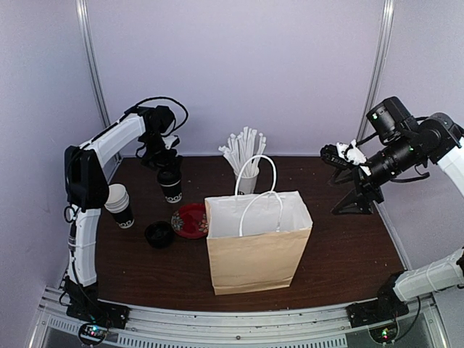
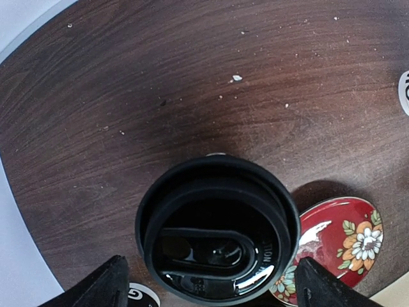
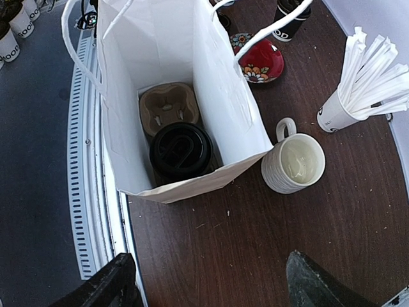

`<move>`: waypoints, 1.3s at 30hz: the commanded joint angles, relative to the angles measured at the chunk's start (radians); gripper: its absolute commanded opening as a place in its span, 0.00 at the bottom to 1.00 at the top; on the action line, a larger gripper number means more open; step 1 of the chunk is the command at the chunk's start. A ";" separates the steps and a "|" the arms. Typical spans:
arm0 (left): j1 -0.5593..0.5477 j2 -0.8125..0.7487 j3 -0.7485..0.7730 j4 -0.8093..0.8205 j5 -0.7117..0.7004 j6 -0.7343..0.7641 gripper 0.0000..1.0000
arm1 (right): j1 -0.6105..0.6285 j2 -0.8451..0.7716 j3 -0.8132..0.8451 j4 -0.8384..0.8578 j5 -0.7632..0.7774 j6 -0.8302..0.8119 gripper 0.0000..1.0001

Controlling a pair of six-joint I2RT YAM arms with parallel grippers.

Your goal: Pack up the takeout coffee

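Note:
A takeout coffee cup [image 1: 171, 185] with a black lid [image 2: 217, 227] stands on the table at the back left. My left gripper [image 1: 167, 159] hovers right over it, open, its fingers [image 2: 102, 288] apart from the lid on both sides. A second lidded cup [image 3: 181, 150] sits in a cardboard carrier [image 3: 167, 105] inside the paper bag [image 1: 257, 246]. My right gripper [image 1: 341, 154] is raised at the right, open and empty [image 3: 214, 288], looking down into the bag [image 3: 160, 45].
A lidless stack of cups [image 1: 120, 205] and a loose black lid [image 1: 159, 233] sit at the left. A red flowered plate [image 1: 191, 220] lies beside the bag. A cup of straws [image 1: 246, 174] and a cream mug [image 3: 293, 163] stand behind the bag.

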 commanded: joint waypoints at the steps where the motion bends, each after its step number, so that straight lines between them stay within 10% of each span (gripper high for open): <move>1: 0.005 0.030 0.052 0.035 0.017 -0.010 0.93 | -0.008 0.004 -0.018 0.017 -0.022 0.013 0.85; 17: 0.006 0.058 0.088 -0.011 0.086 -0.015 0.69 | -0.011 0.030 -0.034 0.034 -0.021 0.008 0.85; 26: -0.006 -0.181 0.061 -0.045 0.033 -0.001 0.64 | -0.013 0.052 -0.023 0.039 -0.014 0.004 0.84; 39: -0.323 -0.658 -0.510 -0.016 0.010 0.047 0.65 | -0.047 0.096 0.040 0.028 0.013 -0.009 0.84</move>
